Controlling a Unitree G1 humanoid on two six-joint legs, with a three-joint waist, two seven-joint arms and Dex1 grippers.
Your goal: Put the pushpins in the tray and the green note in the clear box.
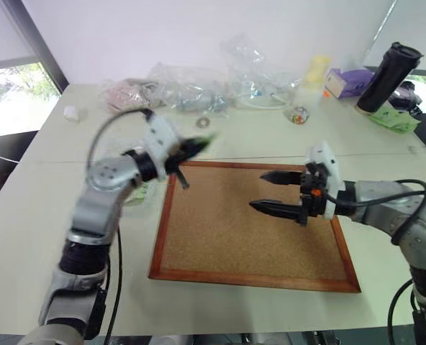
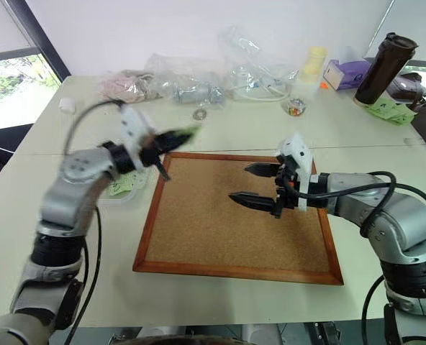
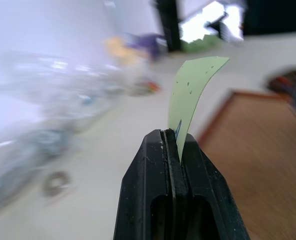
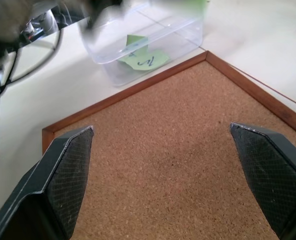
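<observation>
Note [image 3: 194,95] thin, floppy, curls | left gripper [image 3: 174,137] clenched on its bottom edge | right gripper [image 1: 279,192] spread wide, empty over corkboard [image 1: 227,237]

left end effector [image 1: 196,146]: raised above the corkboard's far left corner, blurred, black fingers pressed together
green note [image 1: 206,141]: a light-green sliver at the left end effector's tip
right end effector [image 1: 269,192]: over the corkboard, fingers spread wide, pointing toward the left end effector
corkboard [image 1: 227,237]: wood-framed, flat on the desk [image 1: 26,208] under both end effectors
plastic bags [image 1: 198,86]: beyond the left end effector
dark tumbler [image 1: 387,77]: well beyond the right end effector
</observation>
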